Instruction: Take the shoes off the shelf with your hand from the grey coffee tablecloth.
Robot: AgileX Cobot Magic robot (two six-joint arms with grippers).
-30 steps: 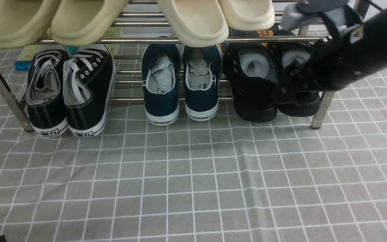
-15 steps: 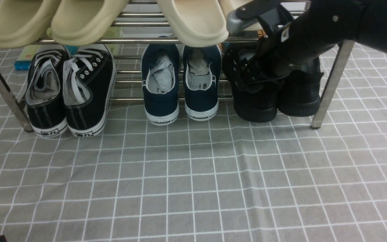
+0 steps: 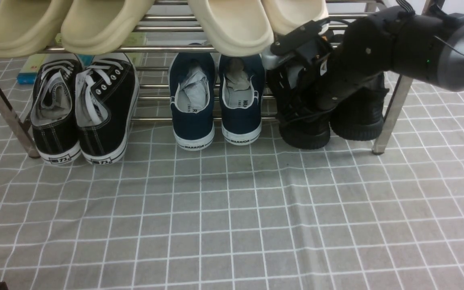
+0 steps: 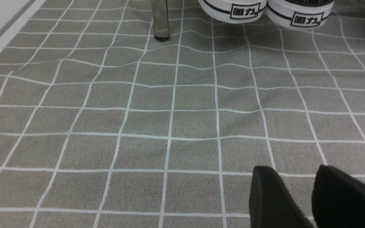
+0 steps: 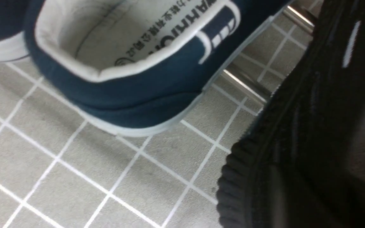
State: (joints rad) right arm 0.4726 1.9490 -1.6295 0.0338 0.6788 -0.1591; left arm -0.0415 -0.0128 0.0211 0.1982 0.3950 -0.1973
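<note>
The all-black knit shoes stand at the right end of the steel shelf's (image 3: 390, 117) lower tier, heels toward me: the left one (image 3: 304, 135) and the right one (image 3: 359, 123). My right arm reaches in from the right, and its gripper (image 3: 301, 100) is down at the left shoe's heel opening. In the right wrist view one dark finger (image 5: 272, 193) lies against the outside of this shoe's (image 5: 296, 104) ribbed heel; the other finger is hidden. My left gripper (image 4: 296, 193) hovers low over the grey coffee tablecloth (image 4: 169, 120), jaws apart and empty.
Navy WARRIOR sneakers (image 3: 216, 100) stand just left of the black knit pair, close to my right gripper. Black canvas sneakers with white soles (image 3: 83, 112) stand at the left end. Beige slippers (image 3: 232, 24) overhang from the top tier. The checked cloth (image 3: 232, 209) spreads in front.
My right arm has swung in from the far right and dropped onto the left black knit shoe's heel. That shoe has shifted slightly toward me. Nothing else moved.
</note>
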